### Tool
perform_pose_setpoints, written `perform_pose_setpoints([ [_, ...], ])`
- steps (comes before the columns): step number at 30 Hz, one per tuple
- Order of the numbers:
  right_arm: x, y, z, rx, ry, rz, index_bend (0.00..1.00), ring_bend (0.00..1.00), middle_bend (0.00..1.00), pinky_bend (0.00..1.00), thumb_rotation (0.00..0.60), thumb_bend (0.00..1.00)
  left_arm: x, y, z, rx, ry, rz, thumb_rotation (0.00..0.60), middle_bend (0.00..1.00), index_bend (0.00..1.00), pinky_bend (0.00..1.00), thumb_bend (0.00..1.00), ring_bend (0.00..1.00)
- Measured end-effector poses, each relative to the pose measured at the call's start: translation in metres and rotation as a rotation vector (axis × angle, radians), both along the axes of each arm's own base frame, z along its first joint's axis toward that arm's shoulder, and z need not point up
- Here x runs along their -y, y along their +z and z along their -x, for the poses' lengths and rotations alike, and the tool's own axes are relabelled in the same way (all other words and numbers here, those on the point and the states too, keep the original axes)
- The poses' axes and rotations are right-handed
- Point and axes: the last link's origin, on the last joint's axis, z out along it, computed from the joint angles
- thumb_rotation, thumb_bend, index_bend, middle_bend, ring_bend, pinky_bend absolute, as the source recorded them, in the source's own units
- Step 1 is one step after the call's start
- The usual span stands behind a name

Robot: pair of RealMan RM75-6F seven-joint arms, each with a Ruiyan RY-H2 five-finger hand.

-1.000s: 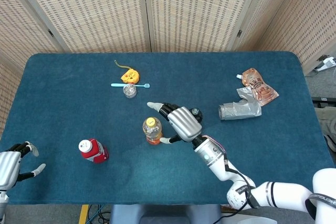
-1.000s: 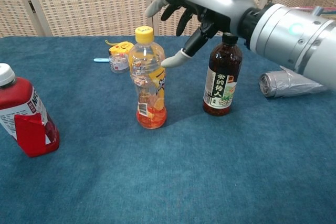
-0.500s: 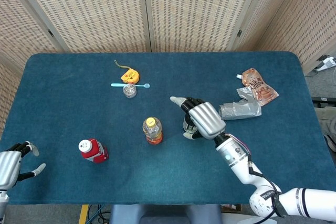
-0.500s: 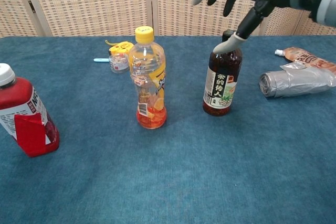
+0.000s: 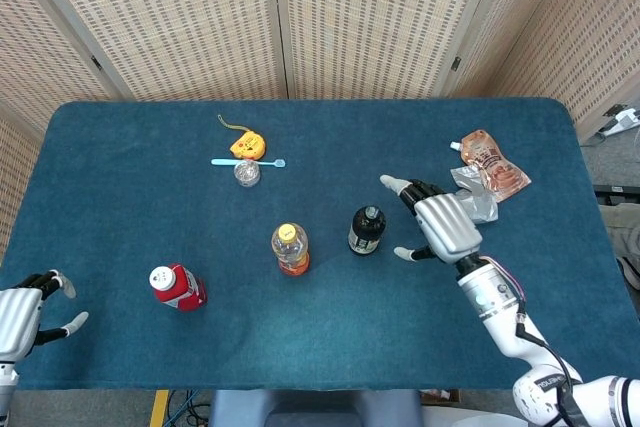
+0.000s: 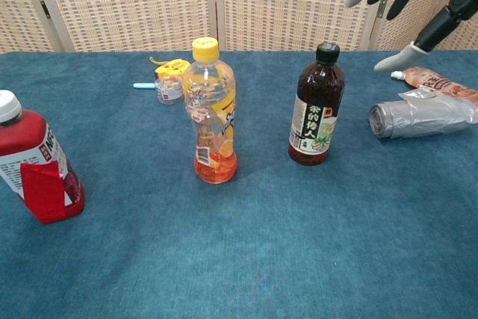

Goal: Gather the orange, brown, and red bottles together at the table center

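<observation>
Orange bottle (image 5: 289, 248) and brown bottle (image 5: 366, 230) stood together mid-counter. Both hands empty, fingers spread. Red bottle (image 5: 176, 287) remained; left hand (image 5: 22, 316) nearest.

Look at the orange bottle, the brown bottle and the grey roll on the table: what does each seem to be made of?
Orange bottle: clear, glossy plastic, it seems; the drink shows through, and the yellow cap looks like opaque plastic.
Brown bottle: dark, see-through and shiny, plastic or glass; the look leaves that open. Printed label, black cap.
Grey roll: crinkled silver film, probably foil or metallised plastic, judging by its creases and dull sheen.
</observation>
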Motion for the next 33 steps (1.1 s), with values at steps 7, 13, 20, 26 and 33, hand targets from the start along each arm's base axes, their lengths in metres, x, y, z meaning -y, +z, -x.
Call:
perform_pose_setpoints([
  [7, -0.002, 0.001, 0.028, 0.071, -0.07, -0.009, 0.12, 0.13, 0.16, 0.25, 0.6, 0.0, 0.0, -0.001, 0.0, 0.002, 0.0, 0.004, 0.6, 0.45, 0.55, 0.61, 0.13, 0.41],
  [13, -0.002, -0.007, 0.056, 0.164, -0.136, -0.009, 0.12, 0.13, 0.16, 0.25, 0.6, 0.0, 0.0, -0.001, 0.0, 0.005, 0.001, 0.006, 0.6, 0.45, 0.55, 0.61, 0.13, 0.41],
  [20, -0.001, -0.032, 0.085, 0.239, -0.21, -0.019, 0.12, 0.13, 0.17, 0.25, 0.6, 0.0, 0.001, -0.002, -0.001, 0.004, 0.002, 0.013, 0.6, 0.45, 0.55, 0.61, 0.13, 0.41],
  [26, 0.003, -0.06, 0.091, 0.301, -0.241, -0.055, 0.12, 0.13, 0.17, 0.25, 0.6, 0.0, 0.001, -0.002, -0.001, 0.008, 0.002, 0.013, 0.6, 0.45, 0.55, 0.61, 0.13, 0.41],
  [33, 0.009, -0.083, 0.085, 0.36, -0.231, -0.066, 0.17, 0.13, 0.22, 0.25, 0.6, 0.0, 0.001, -0.001, -0.001, 0.01, 0.0, 0.013, 0.6, 0.45, 0.55, 0.61, 0.13, 0.41],
])
